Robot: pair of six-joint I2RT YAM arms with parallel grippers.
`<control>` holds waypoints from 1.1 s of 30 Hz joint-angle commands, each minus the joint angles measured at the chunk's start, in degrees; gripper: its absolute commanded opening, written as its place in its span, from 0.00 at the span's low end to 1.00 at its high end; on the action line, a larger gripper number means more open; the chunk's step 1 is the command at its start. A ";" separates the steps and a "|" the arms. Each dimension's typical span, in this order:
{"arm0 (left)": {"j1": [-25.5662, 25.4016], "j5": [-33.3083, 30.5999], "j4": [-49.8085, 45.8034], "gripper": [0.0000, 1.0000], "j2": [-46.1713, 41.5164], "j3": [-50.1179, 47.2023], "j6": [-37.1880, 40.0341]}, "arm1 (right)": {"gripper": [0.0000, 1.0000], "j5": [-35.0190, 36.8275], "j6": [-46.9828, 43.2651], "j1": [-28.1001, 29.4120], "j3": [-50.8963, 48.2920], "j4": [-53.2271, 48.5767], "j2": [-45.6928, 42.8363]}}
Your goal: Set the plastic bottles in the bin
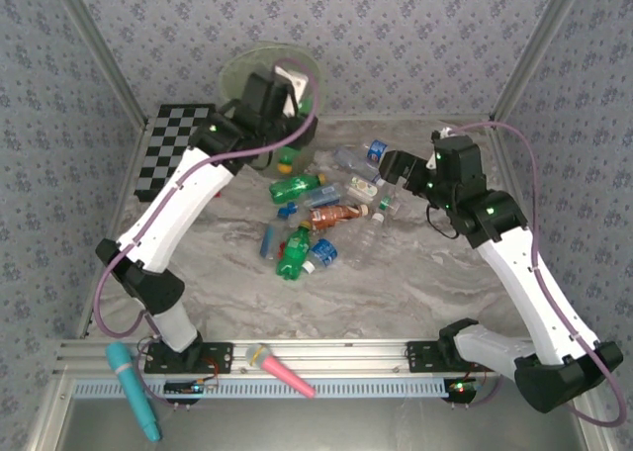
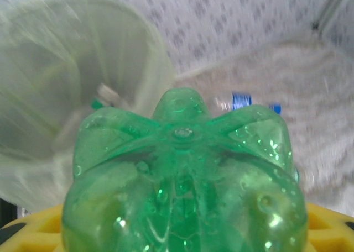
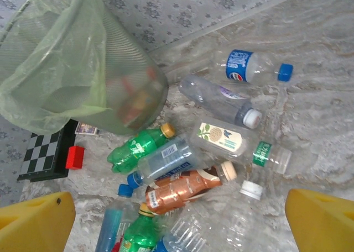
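The left claw is clamped on a green bottle, whose ridged base points ahead, with the pale green bin just beyond it and to the left, blurred. Letting go too soon could bounce the bottle off the rim or catch the thin bag liner, sending it back to the table. The right claw hangs with its yellow fingers apart above the remaining bottles: a brown one, a clear one with a blue label and several more lying touching and crossed, so a clean grip may be hard. A chessboard and a red block sit beside the bin.
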 commanded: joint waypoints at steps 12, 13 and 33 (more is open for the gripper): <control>12.16 3.07 13.23 0.51 14.10 18.13 1.09 | 0.99 -0.49 -2.14 1.56 5.04 2.54 5.57; 12.78 3.39 13.76 0.51 14.84 18.77 0.68 | 0.99 -0.35 -2.00 1.67 4.98 2.52 5.58; 18.76 2.21 47.97 0.52 2.74 -16.91 -0.86 | 0.99 -1.15 -2.18 3.12 6.47 3.53 7.24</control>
